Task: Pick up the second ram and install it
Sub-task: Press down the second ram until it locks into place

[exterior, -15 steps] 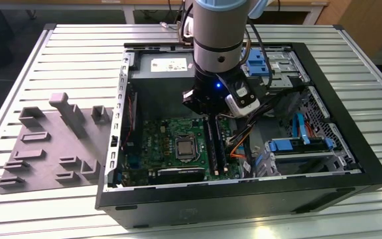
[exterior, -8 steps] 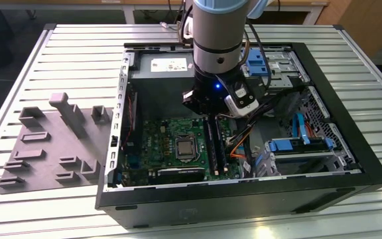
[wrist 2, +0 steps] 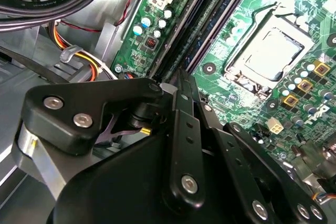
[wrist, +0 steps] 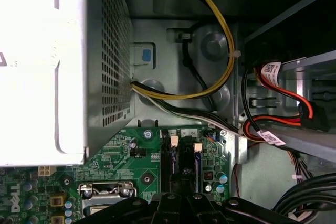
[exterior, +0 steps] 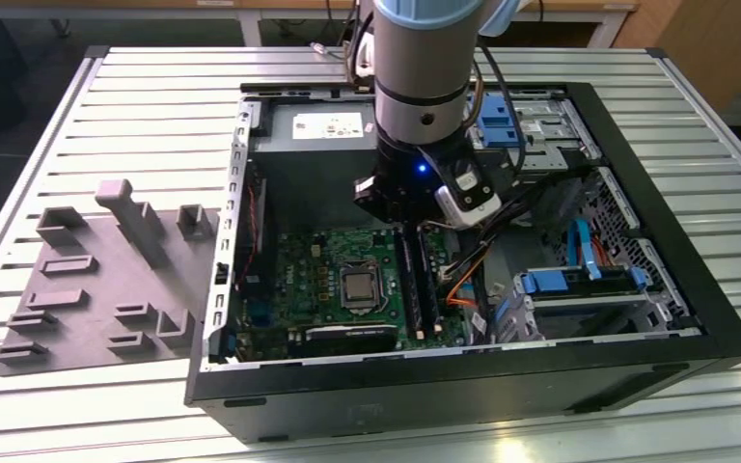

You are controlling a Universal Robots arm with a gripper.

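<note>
Above the ribbed black slots (exterior: 412,280) — matte black claw (exterior: 403,224), green motherboard (exterior: 332,280).

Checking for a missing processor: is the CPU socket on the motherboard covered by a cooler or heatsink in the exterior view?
No. The CPU socket on the green motherboard sits bare, its metal frame exposed, with no cooler or heatsink over it.

A robot arm (exterior: 423,87) reaches down into an open computer case (exterior: 474,376), over the green motherboard (exterior: 332,289). A grey holder tray (exterior: 100,280) lies beside the case on the slatted surface (exterior: 151,96).
</note>
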